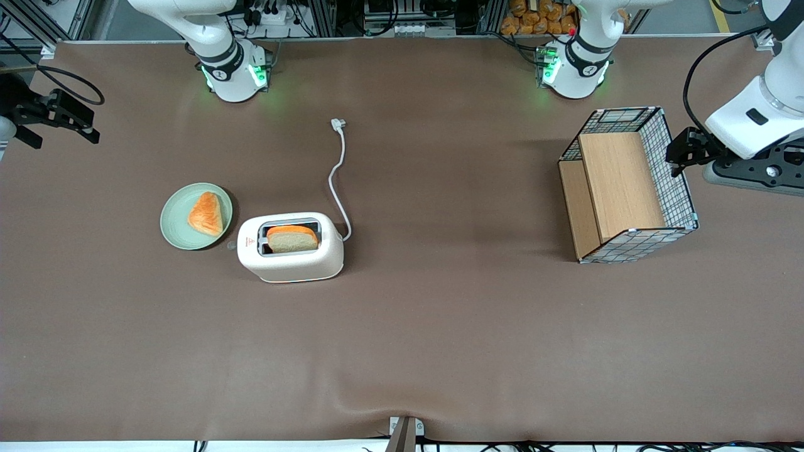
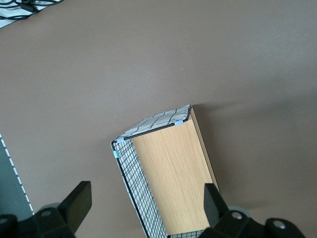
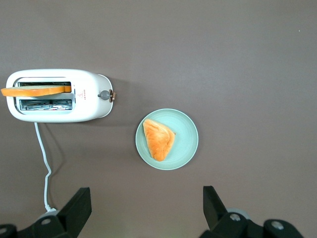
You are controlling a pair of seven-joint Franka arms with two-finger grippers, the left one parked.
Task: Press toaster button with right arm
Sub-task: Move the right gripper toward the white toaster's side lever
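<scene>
Brown table (image 1: 440, 326): toaster (image 1: 290, 247) beside plate (image 1: 196, 216), bread in slot. Toaster button (image 3: 104, 95) unpressed. Gripper (image 3: 146, 210) high above, jaws wide apart, empty. Approach and press remain.

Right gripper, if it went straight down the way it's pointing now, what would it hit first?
Probably the plate. The right gripper points down, open, high above the table; the plate lies on its line, the toaster off it, though depth is uncertain.
</scene>
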